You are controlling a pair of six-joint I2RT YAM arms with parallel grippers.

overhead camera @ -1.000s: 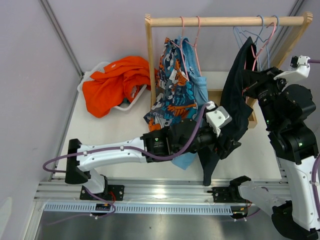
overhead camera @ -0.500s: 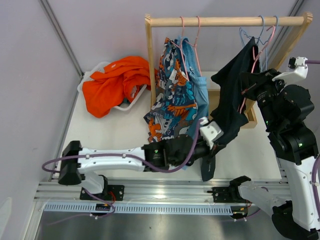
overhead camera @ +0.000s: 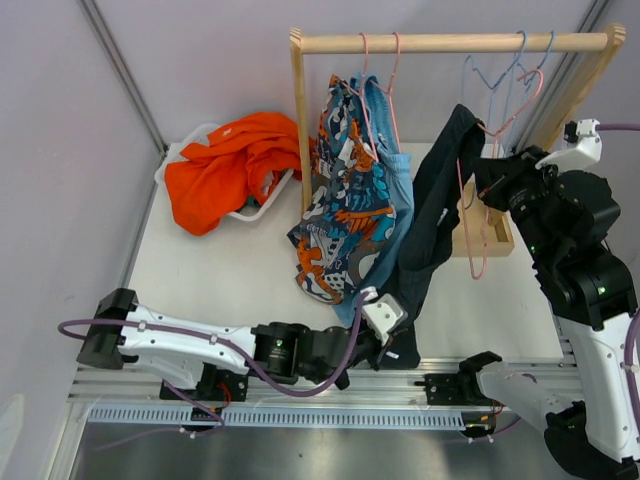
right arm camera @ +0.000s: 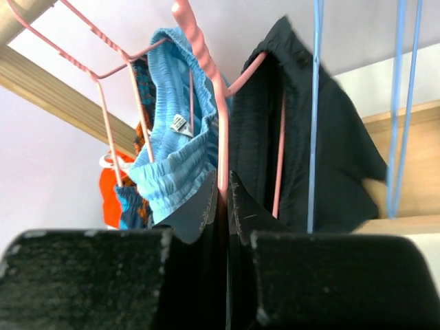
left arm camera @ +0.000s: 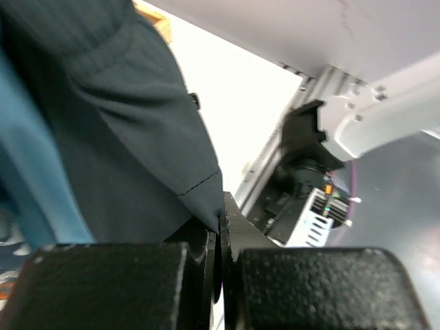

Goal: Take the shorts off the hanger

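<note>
Left gripper [left arm camera: 221, 206] is pinching dark shorts [overhead camera: 435, 210] hem below rail [overhead camera: 450, 43], right gripper [right arm camera: 224, 184] is clamping pink hanger [right arm camera: 199, 42]; snagging waistband could be yanking hanger loose.

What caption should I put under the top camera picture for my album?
The left gripper holds the dark shorts stretched down from the pink hanger, which the right gripper clamps.
</note>
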